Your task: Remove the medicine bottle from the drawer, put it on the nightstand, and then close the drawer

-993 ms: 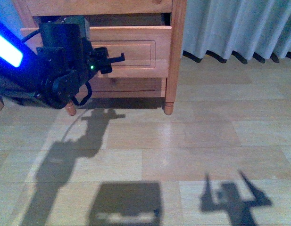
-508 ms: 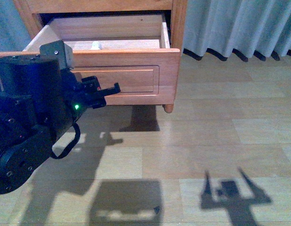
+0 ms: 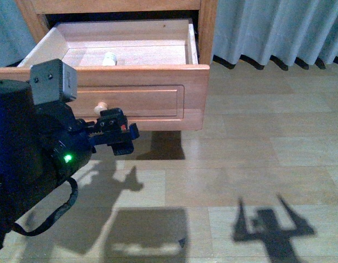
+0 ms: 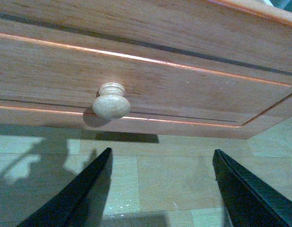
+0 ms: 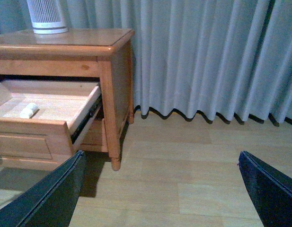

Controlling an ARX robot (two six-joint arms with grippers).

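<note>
The nightstand's [image 5: 60, 40] upper drawer [image 3: 152, 93] stands pulled far out. The small white medicine bottle [image 3: 109, 58] lies on its side on the drawer floor, left of the middle; it also shows in the right wrist view [image 5: 29, 110]. My left gripper [image 3: 127, 134] is open and empty, just in front of and below the drawer's round wooden knob [image 3: 101, 107]. In the left wrist view the knob [image 4: 111, 100] sits beyond the open gripper [image 4: 162, 151], apart from both fingers. My right gripper [image 5: 161, 153] is open and empty over the floor, right of the nightstand.
A white-and-grey ribbed device [image 5: 46, 16] stands on the nightstand top. A grey curtain [image 3: 278, 27] hangs to the floor right of the nightstand. The floor is pale wood planks [image 3: 240, 164] with the arms' shadows on it.
The drawer has come out from nearly shut to far open. My left gripper has backed away toward me and now stands off the knob, lower in the front view.
</note>
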